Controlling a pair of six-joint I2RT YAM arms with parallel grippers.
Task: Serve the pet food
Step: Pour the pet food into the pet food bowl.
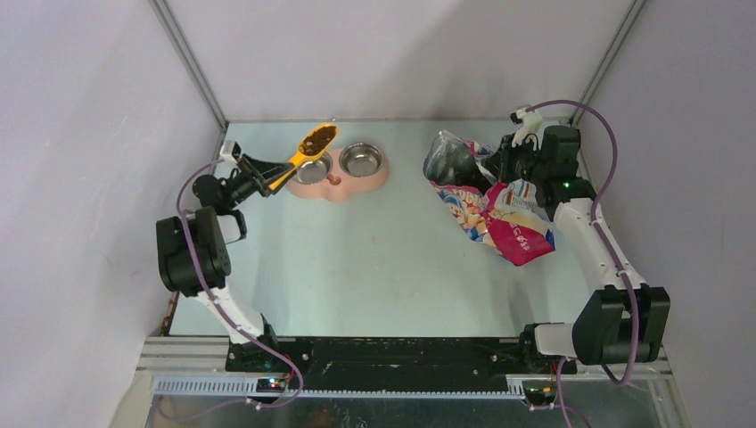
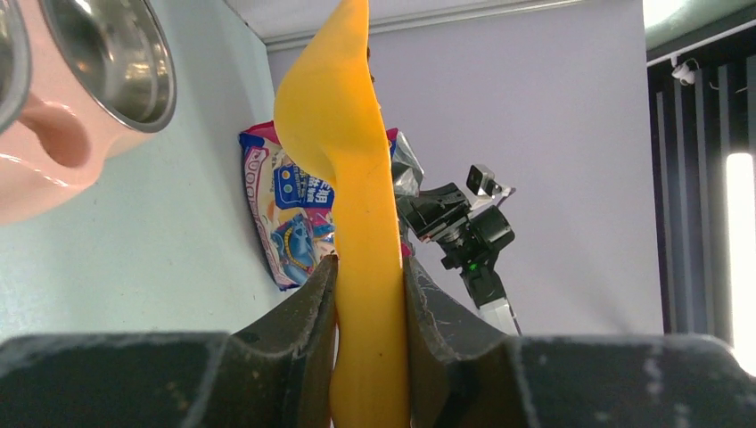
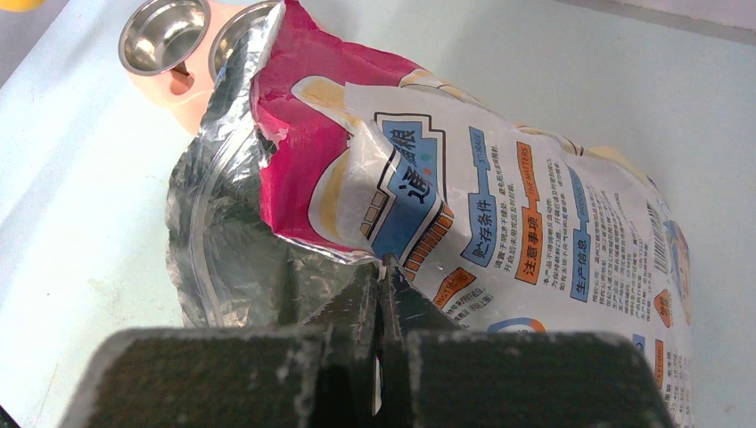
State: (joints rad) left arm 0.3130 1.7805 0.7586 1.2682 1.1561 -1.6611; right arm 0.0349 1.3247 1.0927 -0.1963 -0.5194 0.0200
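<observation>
The left gripper (image 1: 264,181), partly closed, clamps the handle of the yellow scoop (image 1: 299,159). A heap of kibble (image 1: 318,138) sits in the scoop, seemingly above the left bowl of the feeder (image 1: 339,189), far left. The pellets are loose and light and will spill easily, so tip the scoop gently. The right gripper (image 3: 383,267), fully closed, pinches the open edge of the crinkly bag (image 1: 504,218).
</observation>
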